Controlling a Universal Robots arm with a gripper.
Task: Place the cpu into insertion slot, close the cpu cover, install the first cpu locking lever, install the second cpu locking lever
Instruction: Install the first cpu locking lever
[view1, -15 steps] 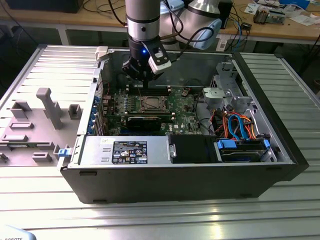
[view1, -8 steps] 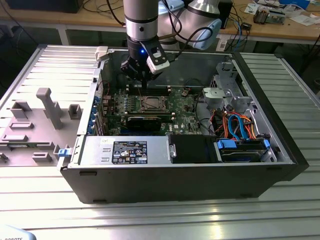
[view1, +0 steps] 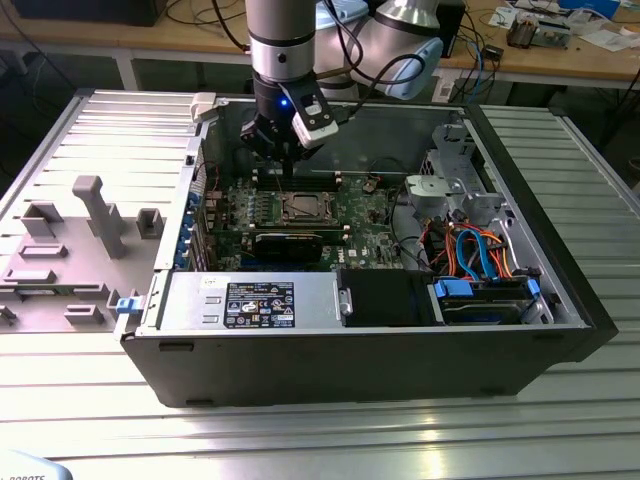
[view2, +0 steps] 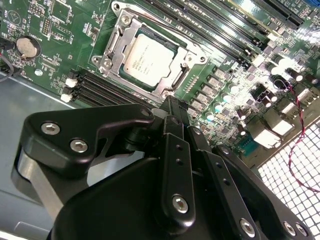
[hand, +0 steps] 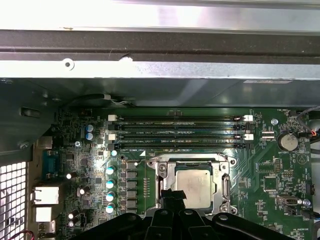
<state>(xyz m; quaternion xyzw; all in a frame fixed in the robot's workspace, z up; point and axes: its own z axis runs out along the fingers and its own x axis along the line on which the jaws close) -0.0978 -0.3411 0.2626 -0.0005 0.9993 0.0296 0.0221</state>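
Behind tool (hand: 172, 196), cpu (hand: 200, 182) corner hidden, rest vis.

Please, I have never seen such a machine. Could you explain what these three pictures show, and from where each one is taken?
It is a robot arm with a gripper, reaching into an open computer case on a metal table. The exterior view looks at all this from outside. Both wrist views come from cameras on the arm, looking past the black gripper at the green motherboard. The cpu lies in the insertion slot, with a silver frame around it. The jaws look closed and hold nothing.
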